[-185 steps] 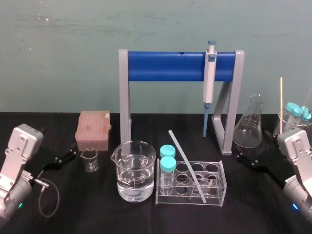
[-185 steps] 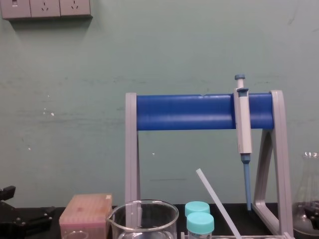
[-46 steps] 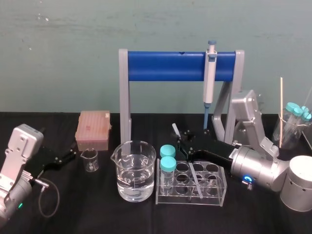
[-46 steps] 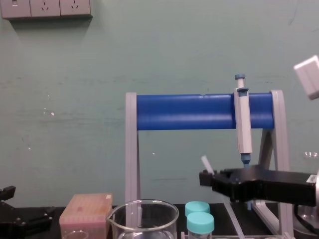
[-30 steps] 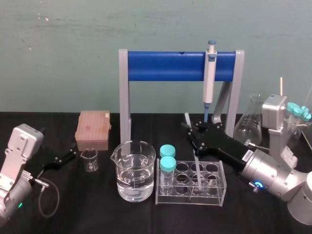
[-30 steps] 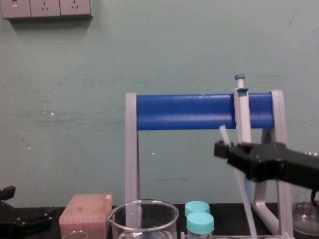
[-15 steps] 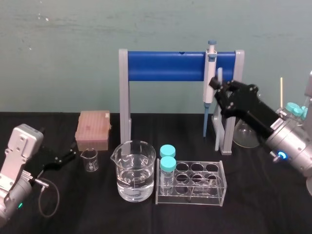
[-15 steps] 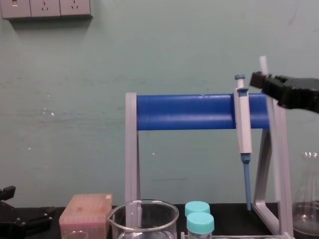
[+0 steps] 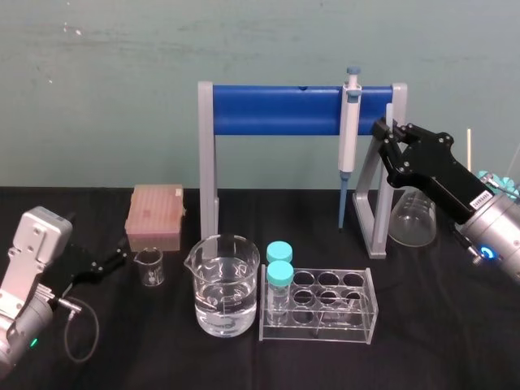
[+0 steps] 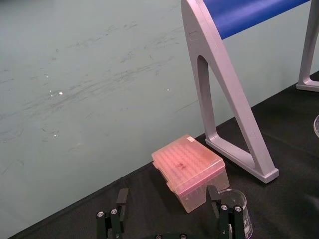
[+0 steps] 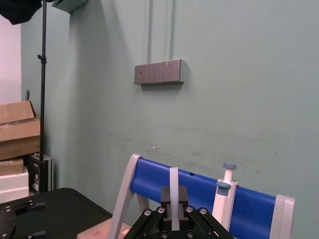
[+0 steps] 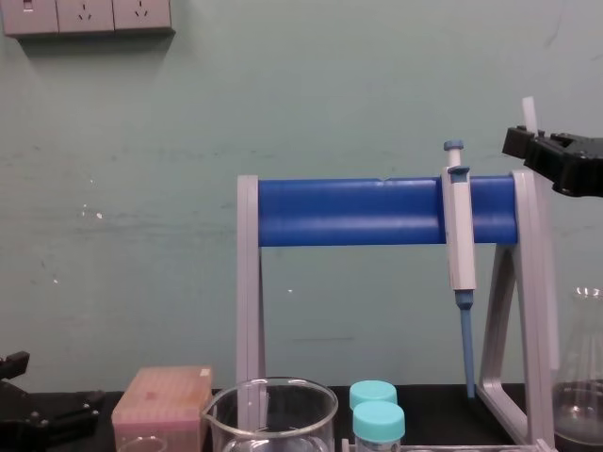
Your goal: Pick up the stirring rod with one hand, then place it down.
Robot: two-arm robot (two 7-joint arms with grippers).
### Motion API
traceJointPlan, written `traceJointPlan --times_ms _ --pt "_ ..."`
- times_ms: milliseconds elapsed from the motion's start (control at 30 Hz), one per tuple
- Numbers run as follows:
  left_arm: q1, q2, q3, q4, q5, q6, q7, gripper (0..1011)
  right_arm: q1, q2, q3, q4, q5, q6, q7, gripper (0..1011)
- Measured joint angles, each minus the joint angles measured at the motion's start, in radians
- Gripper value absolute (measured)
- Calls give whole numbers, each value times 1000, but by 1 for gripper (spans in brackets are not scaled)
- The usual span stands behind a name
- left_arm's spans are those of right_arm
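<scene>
- Right gripper point(image 9: 383, 132) had its jaws closed on the stirring rod point(image 12: 529, 111), upright, high beside the pipette stand's point(image 9: 276, 110) right post.
- Pickup looked done; put-down not yet.
- Left gripper point(image 10: 167, 211) parked left of stand, jaws wide.

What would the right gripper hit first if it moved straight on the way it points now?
Probably the blue crossbar of the grey stand: it lies directly ahead of the right gripper, which grips the translucent whitish stirring rod. Depth is unclear.
</scene>
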Motion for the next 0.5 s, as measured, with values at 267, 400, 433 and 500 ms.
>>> traceJointPlan --times_ms 267,400,433,500 --pt "0 0 0 0 0 0 0 1000 -9 -3 4 -6 -1 7 6 70" --pt "0 0 0 0 0 0 0 1000 -11 -4 4 -6 -2 7 10 70" --pt "0 0 0 0 0 0 0 1000 -11 -5 4 -6 -2 7 11 70" --pt "0 0 0 0 0 0 0 1000 -12 -5 4 -7 -2 8 11 70"
